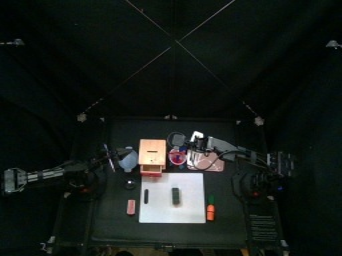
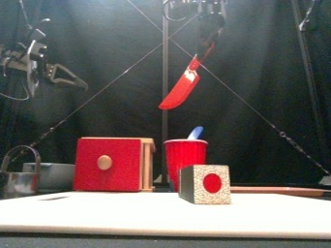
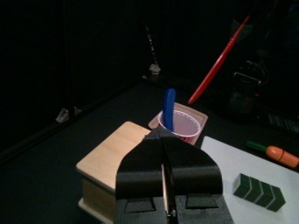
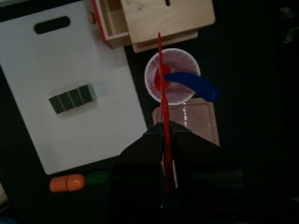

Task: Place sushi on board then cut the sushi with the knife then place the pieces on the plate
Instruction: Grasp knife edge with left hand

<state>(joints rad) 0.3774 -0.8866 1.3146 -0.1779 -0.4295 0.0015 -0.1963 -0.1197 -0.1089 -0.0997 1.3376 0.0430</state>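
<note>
Sushi (image 2: 204, 184) sits on your white board (image 1: 191, 210), lower centre of the top view. Your right tool (image 4: 165, 138) clamps the red knife (image 2: 181, 85) high above the red cup (image 2: 185, 161). Your left tool (image 3: 166, 157) is closed on nothing.

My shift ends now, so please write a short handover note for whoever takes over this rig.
Right gripper: shut on the red knife, held high above the red cup.
Left gripper: shut, empty, up to the left of the wooden box.
Sushi roll: in one piece on the white board.
Blue knife is in the cup; pink tray lies beside the cup.
Done: sushi on board, knife taken.
Left: cut the roll, move the pieces to the tray.
</note>
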